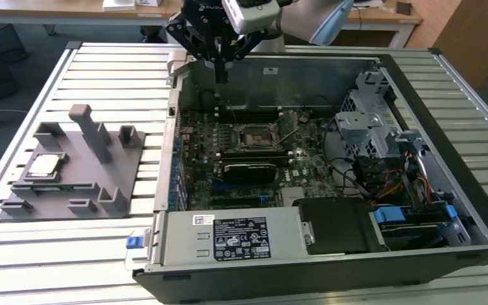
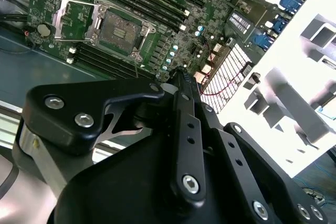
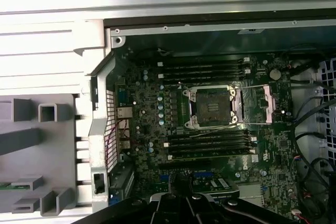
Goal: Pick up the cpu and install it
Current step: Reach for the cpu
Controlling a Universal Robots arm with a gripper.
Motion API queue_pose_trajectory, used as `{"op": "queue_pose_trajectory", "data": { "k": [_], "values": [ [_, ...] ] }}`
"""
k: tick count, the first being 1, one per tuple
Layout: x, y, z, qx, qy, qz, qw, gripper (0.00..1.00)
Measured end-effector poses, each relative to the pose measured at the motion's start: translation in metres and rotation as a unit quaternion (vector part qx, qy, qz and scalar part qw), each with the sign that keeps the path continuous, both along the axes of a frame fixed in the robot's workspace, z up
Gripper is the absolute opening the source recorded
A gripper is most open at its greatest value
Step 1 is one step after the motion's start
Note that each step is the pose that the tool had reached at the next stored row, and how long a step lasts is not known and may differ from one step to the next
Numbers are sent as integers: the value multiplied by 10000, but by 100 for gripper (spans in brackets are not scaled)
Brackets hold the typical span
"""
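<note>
- The cpu [image 1: 43, 166] is lying flat in a recess of the grey fixture [image 1: 100, 190], at the exterior view's left. It is probably light, stiff and thin, so its opposite edges are looking like the safest hold.
- Upright posts [image 1: 87, 130] are crowding one side, while the room above is looking open.
- The hand [image 1: 221, 77] is hanging over the computer case [image 1: 312, 70], well apart from the cpu, closed narrow and holding nothing.
- The socket [image 1: 254, 135] is sitting open.

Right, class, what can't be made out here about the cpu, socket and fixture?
- cpu, exterior view: too small to tell its corner marking.
- socket, first wrist view: pins too small.
- grey fixture, first wrist view: cut off by the picture's edge.
</note>
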State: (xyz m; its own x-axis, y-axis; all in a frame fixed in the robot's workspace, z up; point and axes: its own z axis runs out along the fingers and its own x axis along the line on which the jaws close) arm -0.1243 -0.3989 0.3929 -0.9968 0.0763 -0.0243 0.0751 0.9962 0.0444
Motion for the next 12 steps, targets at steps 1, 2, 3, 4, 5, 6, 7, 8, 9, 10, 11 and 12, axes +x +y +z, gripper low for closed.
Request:
{"op": "queue_pose_trajectory", "data": {
  "k": [1, 2, 3, 4, 5, 6, 7, 8, 9, 10, 11, 12],
  "values": [
    [-3, 0, -1, 0, 0, 0, 10000, 11],
    [-6, 0, -1, 0, 0, 0, 10000, 11],
    [-10, 0, -1, 0, 0, 0, 10000, 11],
    [-14, 0, -1, 0, 0, 0, 10000, 11],
    [-17, 0, -2, 0, 0, 0, 10000, 11],
    [-21, 0, -2, 0, 0, 0, 10000, 11],
    [-25, 0, -2, 0, 0, 0, 10000, 11],
    [-28, 0, -2, 0, 1, 1, 10000, 11],
    [-31, 0, -3, 0, 1, 0, 10000, 11],
    [-35, 0, -3, 0, 1, 0, 10000, 11],
    [-40, 0, -4, 0, 1, 0, 10000, 11],
    [-44, 0, -4, 0, 1, 0, 10000, 11]
  ]
}}
